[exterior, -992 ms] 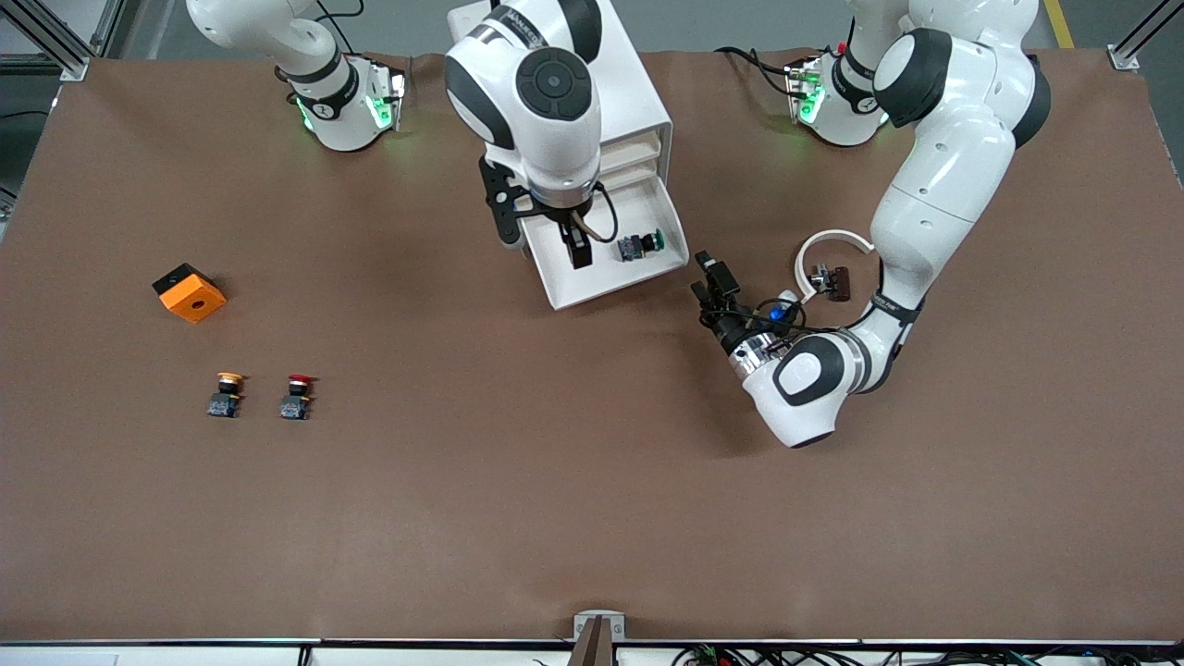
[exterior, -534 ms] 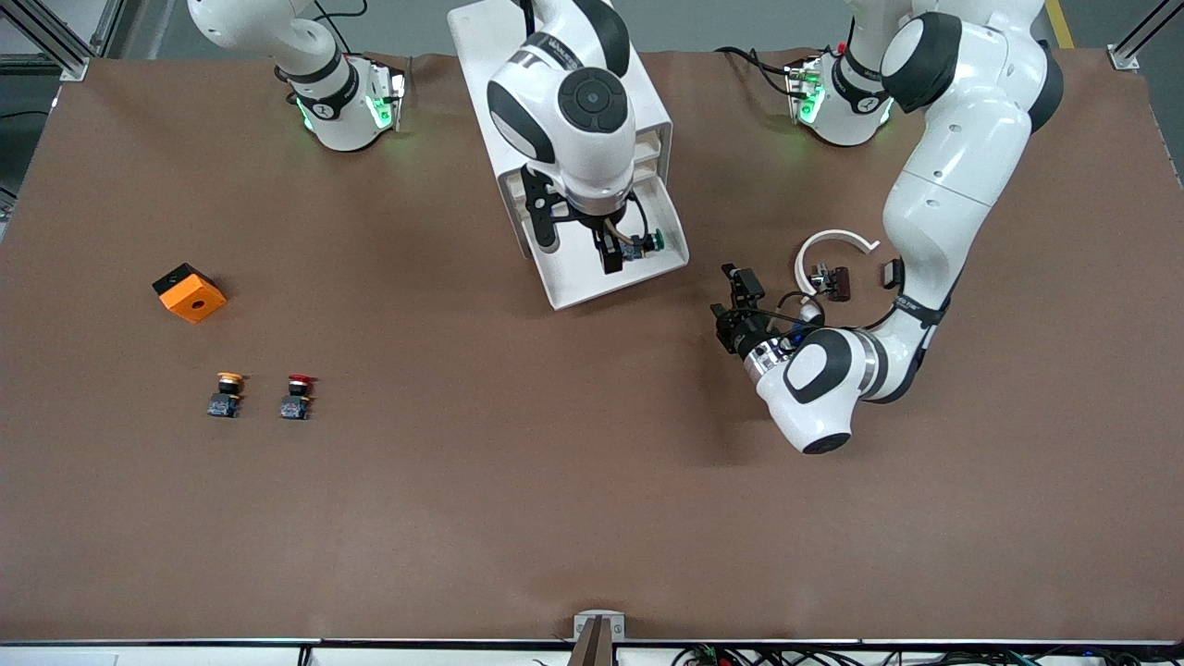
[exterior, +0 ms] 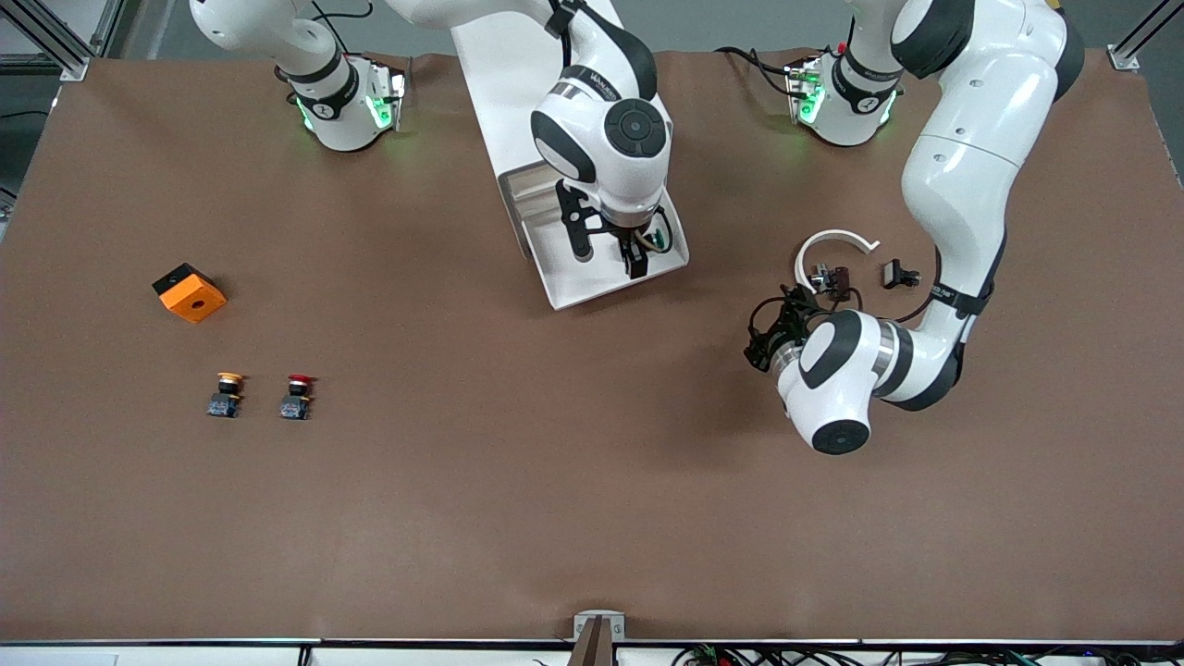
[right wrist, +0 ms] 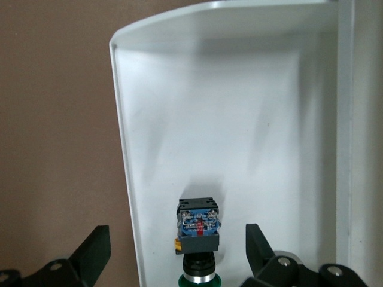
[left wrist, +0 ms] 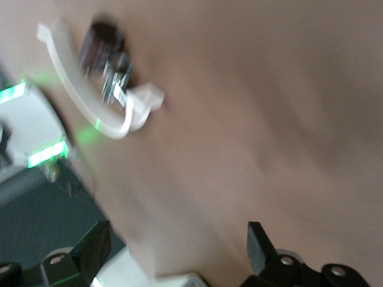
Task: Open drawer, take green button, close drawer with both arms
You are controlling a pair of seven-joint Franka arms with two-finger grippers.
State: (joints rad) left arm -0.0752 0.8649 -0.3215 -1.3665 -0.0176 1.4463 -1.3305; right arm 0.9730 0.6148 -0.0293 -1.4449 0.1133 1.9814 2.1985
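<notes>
The drawer (exterior: 578, 277) stands pulled out of the white cabinet (exterior: 499, 55), so the step in hand is taking the button (right wrist: 198, 230), and the reach looks to be nearly lined up. The right gripper (exterior: 636, 262) hangs over the open drawer with its fingers (right wrist: 93, 251) spread wide and holding nothing; the button lies on the drawer floor between the two fingertips, its green cap toward the wrist and its black and blue body pointing away from it. The next move, as I judge it, calls for a straight drop until the pads flank the body, then a close across it — the drawer wall runs close by one finger, so that side has little room to spare. The left gripper (exterior: 768, 338) is moving over bare table at the left arm's end, fingers (left wrist: 260, 245) likewise spread and empty, near a white curved part (exterior: 832, 245) and a small dark part (exterior: 837, 277). The right wrist view gives the button's lie between the fingers, which the front view largely hides under the wrist — while only the front view shows an orange block (exterior: 190, 292), an orange-capped button (exterior: 226, 393) and a red-capped button (exterior: 296, 395) well apart from both grippers.
</notes>
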